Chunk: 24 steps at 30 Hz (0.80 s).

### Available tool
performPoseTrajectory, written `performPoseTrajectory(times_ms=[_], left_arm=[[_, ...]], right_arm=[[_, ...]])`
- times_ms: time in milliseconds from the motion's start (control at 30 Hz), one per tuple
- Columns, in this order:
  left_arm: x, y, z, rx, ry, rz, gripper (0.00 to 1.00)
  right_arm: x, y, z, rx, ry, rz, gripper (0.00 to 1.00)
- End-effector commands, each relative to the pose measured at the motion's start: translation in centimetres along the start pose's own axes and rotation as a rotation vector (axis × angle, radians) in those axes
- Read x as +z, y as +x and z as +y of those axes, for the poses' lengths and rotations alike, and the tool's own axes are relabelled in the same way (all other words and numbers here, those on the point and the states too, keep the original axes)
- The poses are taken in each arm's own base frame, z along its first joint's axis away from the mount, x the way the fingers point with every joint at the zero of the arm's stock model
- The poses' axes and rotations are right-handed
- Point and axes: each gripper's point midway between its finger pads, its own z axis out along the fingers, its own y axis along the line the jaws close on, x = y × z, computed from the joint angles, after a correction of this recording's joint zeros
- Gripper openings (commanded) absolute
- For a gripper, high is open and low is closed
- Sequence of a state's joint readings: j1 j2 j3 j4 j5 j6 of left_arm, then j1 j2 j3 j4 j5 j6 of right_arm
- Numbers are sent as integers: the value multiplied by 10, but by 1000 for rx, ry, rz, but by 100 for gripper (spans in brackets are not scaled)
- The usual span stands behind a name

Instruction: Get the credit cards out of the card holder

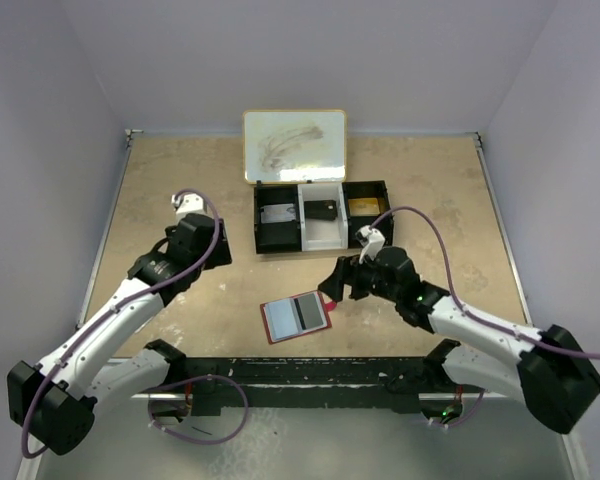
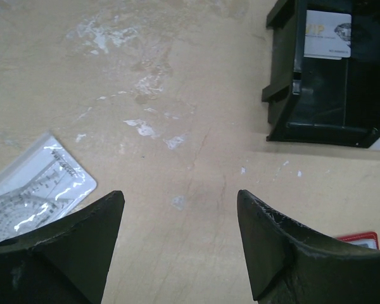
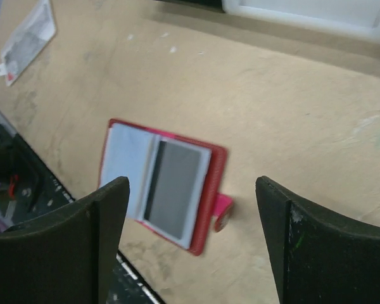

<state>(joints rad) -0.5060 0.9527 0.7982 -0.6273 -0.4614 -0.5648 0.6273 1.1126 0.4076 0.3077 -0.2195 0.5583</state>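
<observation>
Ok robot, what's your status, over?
Left jaws open, empty. Right jaws open, hovering over card holder. Holder lying open on table, not held. Nothing blocking it.

Robotics lab cell: pale bare walls (image 1: 310,50) box my scuffed tabletop (image 1: 180,170); my arms (image 1: 110,315) bolted to a black rail (image 1: 300,370), bottom centre.

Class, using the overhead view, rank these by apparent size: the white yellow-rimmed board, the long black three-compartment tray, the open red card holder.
1. long black three-compartment tray, wider, only narrowly first.
2. white yellow-rimmed board, nearly the same; it lies farther back, so unsure.
3. open red card holder, clearly smallest.
</observation>
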Motion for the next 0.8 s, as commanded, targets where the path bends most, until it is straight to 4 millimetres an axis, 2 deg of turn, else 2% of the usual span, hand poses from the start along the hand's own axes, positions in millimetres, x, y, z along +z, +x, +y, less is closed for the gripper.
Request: performPoseTrajectory(times_ms=[0, 33, 100, 167, 233, 367, 433, 500, 567, 667, 767], left_arm=[[0, -9, -29, -65, 138, -22, 70], [0, -9, -35, -79, 169, -24, 70], [1, -6, -46, -110, 228, -24, 71], [4, -1, -53, -134, 265, -18, 72], [8, 5, -57, -148, 280, -7, 73], [15, 14, -74, -148, 353, 26, 73], [20, 21, -85, -149, 387, 66, 73], [28, 29, -94, -153, 402, 95, 73], [33, 40, -102, -132, 406, 124, 73], [38, 55, -115, -84, 400, 146, 73], [42, 61, -122, -60, 354, 135, 73]], right_arm=[[-20, -24, 27, 107, 42, -150, 93], [-25, -21, 14, 130, 138, -136, 99], [-40, -19, -10, 163, 295, -146, 100], [-55, -20, -24, 204, 372, -184, 100], [-67, -26, -28, 255, 396, -245, 100], [-71, -30, 4, 267, 164, -299, 100], [-67, -21, 23, 297, 22, -283, 98], [-63, -12, 37, 332, -88, -261, 92], [-55, 8, 46, 394, -156, -178, 88], [-40, 42, 48, 428, -150, -32, 81], [-29, 58, 55, 418, -120, 39, 80]])
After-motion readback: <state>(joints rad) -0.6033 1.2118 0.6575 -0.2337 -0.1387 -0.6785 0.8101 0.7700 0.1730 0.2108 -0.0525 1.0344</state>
